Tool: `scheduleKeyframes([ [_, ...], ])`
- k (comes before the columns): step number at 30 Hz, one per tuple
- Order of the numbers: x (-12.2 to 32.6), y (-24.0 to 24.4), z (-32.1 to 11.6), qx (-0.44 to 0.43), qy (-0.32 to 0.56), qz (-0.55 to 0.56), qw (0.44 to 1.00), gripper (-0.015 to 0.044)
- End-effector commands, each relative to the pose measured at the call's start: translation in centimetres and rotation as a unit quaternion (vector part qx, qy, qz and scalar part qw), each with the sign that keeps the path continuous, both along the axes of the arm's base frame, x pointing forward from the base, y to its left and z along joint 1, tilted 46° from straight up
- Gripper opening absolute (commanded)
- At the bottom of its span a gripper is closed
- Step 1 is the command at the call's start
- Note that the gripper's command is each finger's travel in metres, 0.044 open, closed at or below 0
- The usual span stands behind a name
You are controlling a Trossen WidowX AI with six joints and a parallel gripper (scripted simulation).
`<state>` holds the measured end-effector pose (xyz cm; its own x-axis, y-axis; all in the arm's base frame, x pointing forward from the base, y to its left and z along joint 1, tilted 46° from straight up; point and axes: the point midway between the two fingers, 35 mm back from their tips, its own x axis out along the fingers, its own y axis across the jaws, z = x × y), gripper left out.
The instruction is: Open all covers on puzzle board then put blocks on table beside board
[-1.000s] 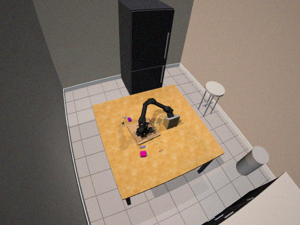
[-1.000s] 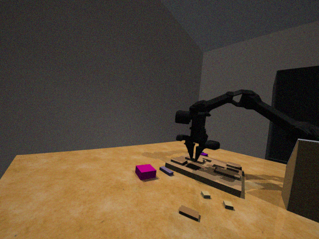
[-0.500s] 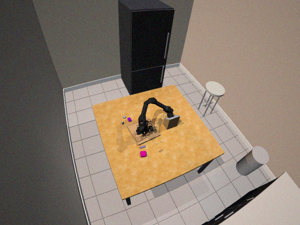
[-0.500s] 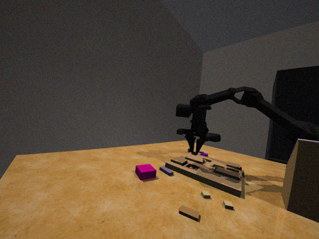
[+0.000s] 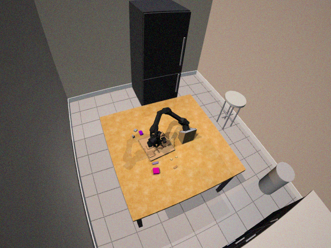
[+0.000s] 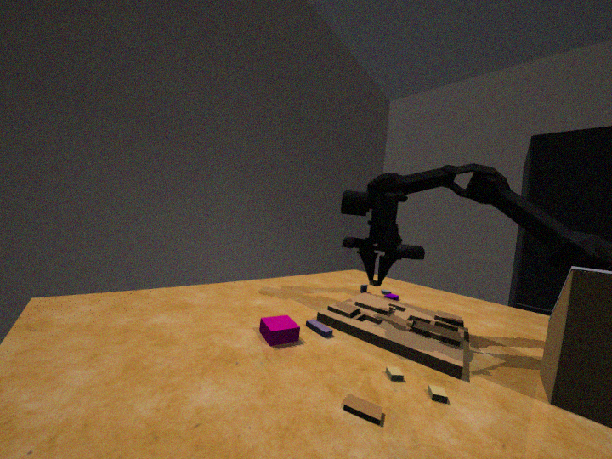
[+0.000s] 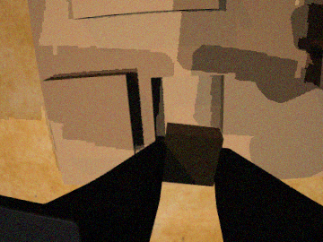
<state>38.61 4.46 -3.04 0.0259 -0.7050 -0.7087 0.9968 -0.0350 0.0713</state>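
Note:
My gripper is shut on a dark brown block, held above the tan puzzle board. The board has raised cover plates, one plate at its near left, and dark openings; the arm and shadows hide part of it. On the table beside it lie a purple bar, a tan bar, two pale yellow blocks, a violet block and two small grey-blue pieces.
A magenta block lies on the table beyond the purple bar. A tall grey box stands beside the board near the arm's base. A black fridge and a stool stand off the table.

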Motion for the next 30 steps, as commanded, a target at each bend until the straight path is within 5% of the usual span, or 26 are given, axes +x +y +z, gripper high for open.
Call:
scheduleKeyframes([
  [1, 0.2, -1.0, 1.1, 0.003, 0.002, -0.001, 1.0, 0.008],
  [30, 0.0, -9.1, 9.4, 0.014, 0.002, 0.001, 1.0, 0.008],
])
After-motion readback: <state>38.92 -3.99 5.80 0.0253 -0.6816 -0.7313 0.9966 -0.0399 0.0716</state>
